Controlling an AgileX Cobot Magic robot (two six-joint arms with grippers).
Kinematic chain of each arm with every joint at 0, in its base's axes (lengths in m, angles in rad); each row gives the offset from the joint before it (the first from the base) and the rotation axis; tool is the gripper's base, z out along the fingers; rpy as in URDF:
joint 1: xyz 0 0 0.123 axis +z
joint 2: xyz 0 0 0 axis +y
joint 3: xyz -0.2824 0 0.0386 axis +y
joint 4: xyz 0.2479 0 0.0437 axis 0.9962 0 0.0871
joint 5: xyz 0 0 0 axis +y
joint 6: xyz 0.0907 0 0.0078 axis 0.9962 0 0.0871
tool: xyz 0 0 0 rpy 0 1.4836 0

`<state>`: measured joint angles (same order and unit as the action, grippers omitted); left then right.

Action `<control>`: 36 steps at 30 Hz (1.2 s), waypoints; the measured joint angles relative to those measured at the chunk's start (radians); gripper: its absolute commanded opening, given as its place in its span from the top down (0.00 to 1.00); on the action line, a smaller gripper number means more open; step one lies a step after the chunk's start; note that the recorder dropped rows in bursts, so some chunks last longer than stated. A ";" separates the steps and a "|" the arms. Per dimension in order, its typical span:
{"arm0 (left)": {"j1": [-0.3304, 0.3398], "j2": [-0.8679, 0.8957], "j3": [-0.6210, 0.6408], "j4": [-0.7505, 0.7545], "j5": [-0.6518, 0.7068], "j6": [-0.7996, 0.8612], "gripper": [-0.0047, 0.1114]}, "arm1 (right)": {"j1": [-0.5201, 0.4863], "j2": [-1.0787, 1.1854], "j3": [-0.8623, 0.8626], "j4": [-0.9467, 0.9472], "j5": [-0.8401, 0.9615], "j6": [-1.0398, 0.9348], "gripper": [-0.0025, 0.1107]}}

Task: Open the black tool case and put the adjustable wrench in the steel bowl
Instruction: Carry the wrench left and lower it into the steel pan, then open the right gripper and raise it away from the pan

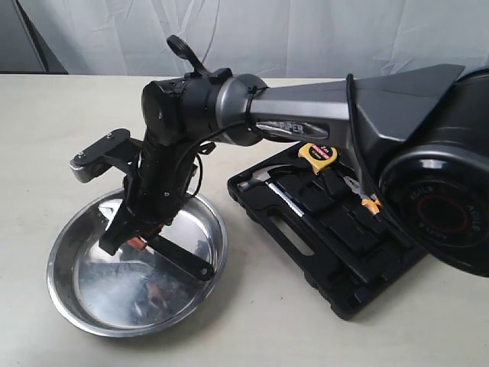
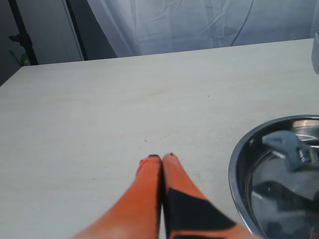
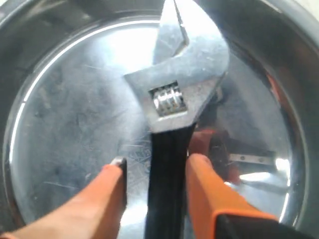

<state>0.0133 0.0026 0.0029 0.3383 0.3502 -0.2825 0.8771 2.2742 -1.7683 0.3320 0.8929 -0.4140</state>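
Note:
The steel bowl [image 1: 76, 313] sits at the front left of the table. The adjustable wrench [image 3: 179, 94] is inside it, silver head pointing away from my right gripper [image 3: 157, 164]. Its black handle [image 1: 187, 258] runs between the orange fingers [image 3: 209, 194], its end on the bowl's floor. That gripper is open, with a gap showing between one finger and the handle. My left gripper [image 2: 160, 158] is shut and empty, well above bare table beside the bowl's rim [image 2: 237, 164]. The wrench head [image 2: 294, 147] shows there too. The black tool case [image 1: 328, 252] lies open to the right of the bowl.
In the open case are a yellow tape measure [image 1: 317, 153], a silver-headed hammer [image 1: 263, 181] and orange-handled pliers [image 1: 370, 202]. The right arm [image 1: 321, 111] reaches over the case to the bowl. A white curtain [image 2: 199, 20] hangs behind the table.

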 measured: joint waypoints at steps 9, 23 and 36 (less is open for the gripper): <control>0.000 0.000 0.000 0.000 0.000 0.000 0.96 | 0.000 -0.040 -0.004 -0.012 0.055 0.012 0.94; 0.000 0.000 0.000 0.000 0.000 0.000 0.96 | 0.000 -0.594 0.067 -0.063 0.237 0.102 0.98; 0.000 0.000 0.000 0.000 0.000 0.000 0.96 | 0.000 -0.965 0.314 -0.172 0.327 0.305 0.98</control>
<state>0.0133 0.0026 0.0029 0.3383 0.3502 -0.2825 0.8771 1.3087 -1.4545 0.1603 1.2197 -0.1091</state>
